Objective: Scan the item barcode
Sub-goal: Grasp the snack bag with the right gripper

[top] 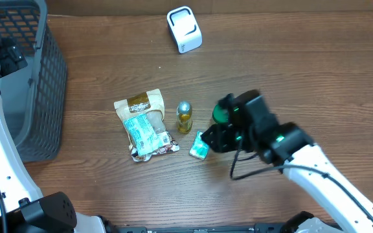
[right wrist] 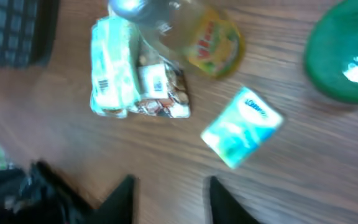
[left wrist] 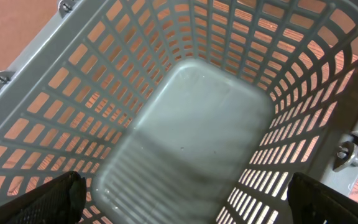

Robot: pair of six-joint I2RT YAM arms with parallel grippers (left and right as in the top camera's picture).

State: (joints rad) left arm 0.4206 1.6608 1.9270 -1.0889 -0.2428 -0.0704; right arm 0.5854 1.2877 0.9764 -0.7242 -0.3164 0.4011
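Note:
Several items lie mid-table: a snack bag point(top: 144, 126) with a barcode label, a small yellow bottle point(top: 184, 116) with a silver cap, a teal packet point(top: 199, 147) and a green round thing point(top: 220, 113). My right gripper point(top: 214, 139) hovers just right of the teal packet. In the right wrist view the teal packet point(right wrist: 242, 126) lies ahead of my right gripper point(right wrist: 171, 199), whose jaws stand narrowly apart over bare wood, holding nothing. That view also has the bag point(right wrist: 129, 74) and bottle point(right wrist: 191, 28) further off. My left gripper point(left wrist: 185, 202) hangs wide open above the grey basket point(left wrist: 197, 124).
A white boxy scanner-like device point(top: 184, 29) stands at the back centre. The grey mesh basket point(top: 37, 84) fills the left side of the table. The green round thing point(right wrist: 347, 53) sits close to the right arm. A black cable trails behind the right wrist.

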